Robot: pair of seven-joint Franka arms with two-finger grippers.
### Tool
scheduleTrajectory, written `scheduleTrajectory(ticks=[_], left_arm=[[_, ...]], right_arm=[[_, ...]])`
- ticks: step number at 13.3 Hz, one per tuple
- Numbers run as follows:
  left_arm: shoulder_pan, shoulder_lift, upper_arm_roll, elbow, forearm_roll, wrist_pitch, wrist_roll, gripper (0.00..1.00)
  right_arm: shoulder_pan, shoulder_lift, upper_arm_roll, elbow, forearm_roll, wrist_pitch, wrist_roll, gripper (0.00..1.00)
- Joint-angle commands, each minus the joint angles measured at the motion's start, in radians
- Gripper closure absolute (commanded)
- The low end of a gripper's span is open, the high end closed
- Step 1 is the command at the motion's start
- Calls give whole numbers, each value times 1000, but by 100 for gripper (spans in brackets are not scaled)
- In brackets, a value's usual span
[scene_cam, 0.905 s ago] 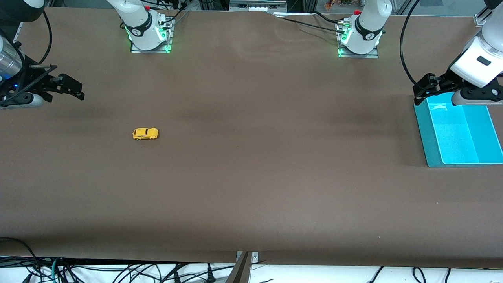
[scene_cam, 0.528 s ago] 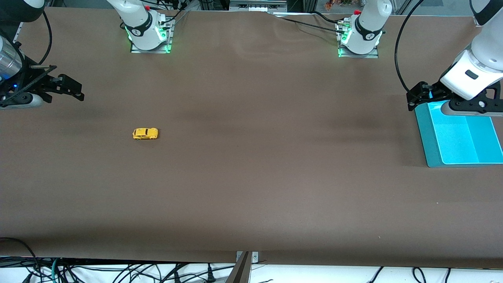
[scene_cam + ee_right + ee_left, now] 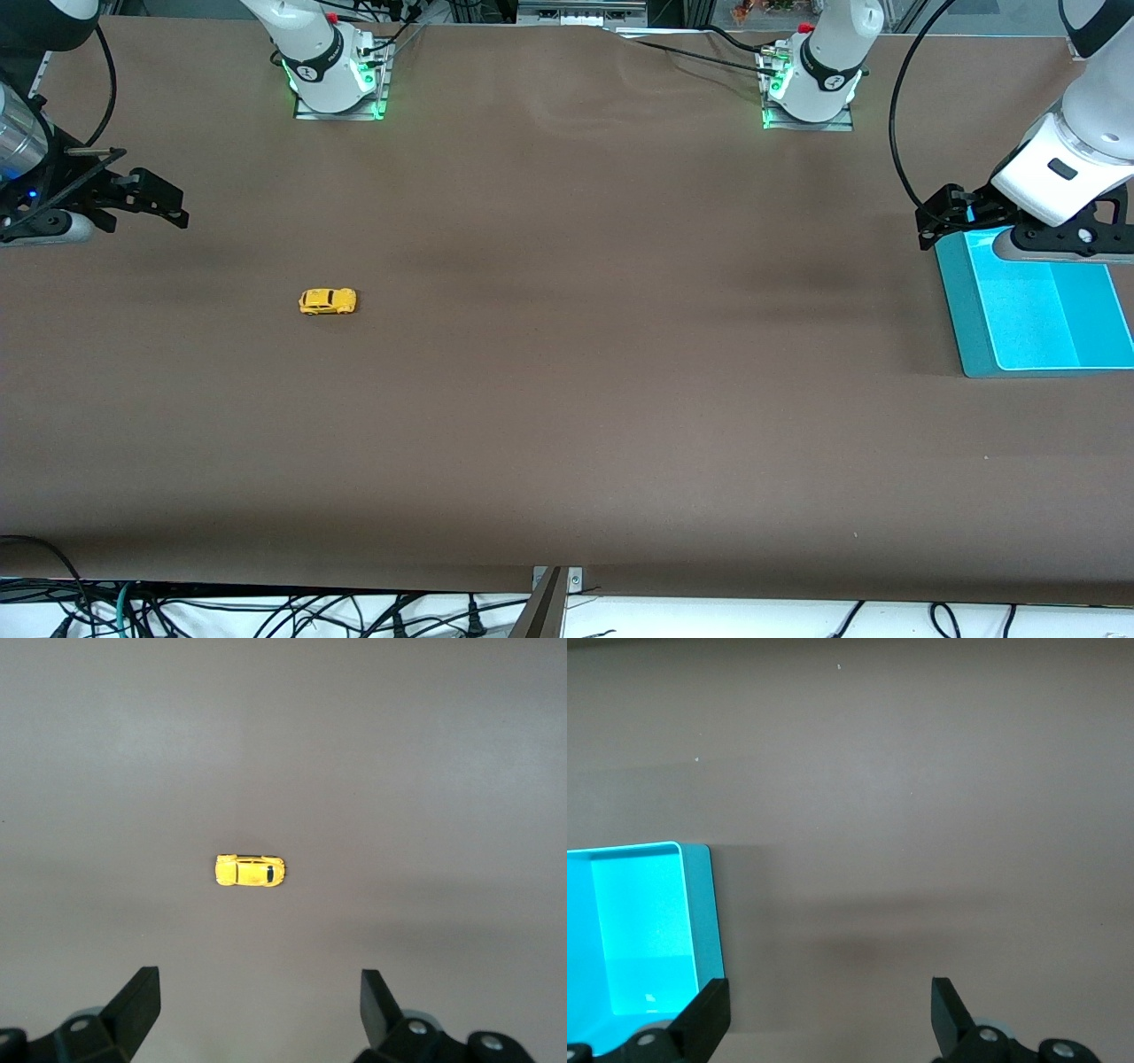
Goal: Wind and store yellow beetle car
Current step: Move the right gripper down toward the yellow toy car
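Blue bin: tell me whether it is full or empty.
Empty. The blue bin shows only its bare bottom in the front and left wrist views; the yellow beetle car sits on the table, untouched.

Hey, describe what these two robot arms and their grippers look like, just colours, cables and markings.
Both arms are glossy white with black joint bands, on bases lit green. The left gripper and right gripper are matte black two-finger units with flat wedge-shaped fingers. Black cables loop from each wrist, and the right arm's wrist shows a silver cylinder with a small blue light.
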Motion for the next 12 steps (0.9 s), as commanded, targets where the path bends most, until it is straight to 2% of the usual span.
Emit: scheduleTrajectory(ticks=[1, 3, 6, 8, 9, 12], left_arm=[[-4, 14, 2, 33, -19, -26, 13, 0], [-4, 16, 0, 33, -19, -26, 11, 0], [-7, 16, 0, 34, -18, -26, 11, 0], [-4, 16, 0, 34, -18, -26, 10, 0], [-6, 16, 0, 34, -18, -26, 10, 0], [-6, 16, 0, 34, -18, -26, 19, 0]], right_arm=[[1, 1, -11, 6, -1, 4, 2, 0], [16, 32, 1, 7, -14, -5, -24, 0], [25, 98, 21, -1, -1, -39, -330, 0], [53, 141, 26, -9, -5, -25, -443, 0], [59, 147, 35, -36, -10, -7, -481, 0], [62, 150, 72, -168, -17, 189, -688, 0]])
